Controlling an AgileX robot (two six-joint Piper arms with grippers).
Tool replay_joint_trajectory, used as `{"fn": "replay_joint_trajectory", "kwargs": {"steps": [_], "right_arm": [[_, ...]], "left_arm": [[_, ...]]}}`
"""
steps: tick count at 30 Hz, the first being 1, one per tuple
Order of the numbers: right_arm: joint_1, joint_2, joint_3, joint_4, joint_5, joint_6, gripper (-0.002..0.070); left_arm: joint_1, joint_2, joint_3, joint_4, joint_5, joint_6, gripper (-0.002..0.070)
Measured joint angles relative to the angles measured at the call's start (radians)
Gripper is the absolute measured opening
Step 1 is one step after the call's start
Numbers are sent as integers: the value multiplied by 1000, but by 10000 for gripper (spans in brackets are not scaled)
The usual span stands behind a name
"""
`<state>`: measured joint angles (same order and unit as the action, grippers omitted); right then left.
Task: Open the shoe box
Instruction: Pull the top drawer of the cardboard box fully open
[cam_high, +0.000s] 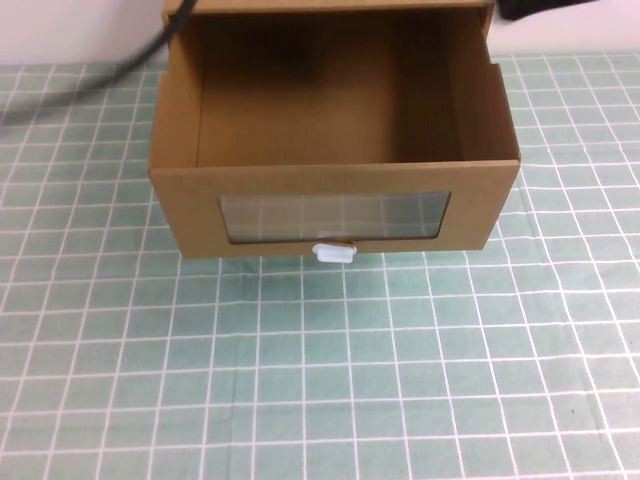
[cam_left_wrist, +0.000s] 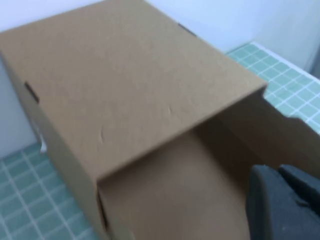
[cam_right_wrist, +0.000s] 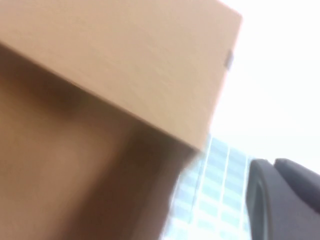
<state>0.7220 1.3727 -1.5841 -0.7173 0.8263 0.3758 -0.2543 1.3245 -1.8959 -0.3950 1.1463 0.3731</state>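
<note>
Two end effectors: neither touches the shoe box in any view.
Right end effector: closed, with nothing seen between its jaws; hangs close beside the box's far right corner, where the right arm shows as a dark blur at the bench's far edge.
Left end effector: out of the high view; open or closed cannot be told; by its own wrist view, hovers over the far part of the box, looking down on the sleeve and into the drawer.
Shoe box location: far middle of the bench, windowed front facing the near edge.
Box state: drawer stands well out of the sleeve toward the near edge, top uncovered, brown floor bare.
Front panel: clear window in the middle, white pull tab just under it, at the lower rim.
Step in hand: opening looks done or nearly so; judged as the let-go and pull-back stage.
Next move: calls for lifting both arms up and away toward the far edge without brushing the sleeve or the drawer walls.
If more opening is wanted: calls for a pinch on the pull tab and a straight draw toward the near edge, with the sleeve steadied.
Risk: light cardboard, likely to slide on the bench at any nudge.
</note>
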Motion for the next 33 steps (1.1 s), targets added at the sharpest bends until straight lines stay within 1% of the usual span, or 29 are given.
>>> {"fn": "replay_joint_trajectory", "kwargs": {"steps": [4, 8, 10, 14, 18, 21, 25, 33], "right_arm": [[-198, -105, 66, 359, -68, -241, -10], [-324, -255, 213, 629, -134, -429, -13], [-355, -340, 316, 728, -155, -522, -13], [-367, -511, 536, 907, -225, -697, -13], [-368, -703, 763, 1146, -346, -835, -12], [-368, -810, 915, 1210, -415, -920, -13], [-369, -876, 1058, 1253, -455, -955, -13], [-369, -914, 1108, 1303, -466, -964, -13]], "left_arm": [[0, -213, 271, 28, -83, -4, -5], [0, -475, 620, 72, -188, -9, -5], [0, -616, 777, 85, -242, -16, -5], [0, -865, 1059, 102, -363, -38, -5], [0, -1040, 1248, 105, -498, -50, -5], [0, -1129, 1341, 105, -614, -60, -5], [0, -1155, 1416, 105, -743, -63, -5], [0, -1155, 1433, 105, -786, -67, -5]]}}
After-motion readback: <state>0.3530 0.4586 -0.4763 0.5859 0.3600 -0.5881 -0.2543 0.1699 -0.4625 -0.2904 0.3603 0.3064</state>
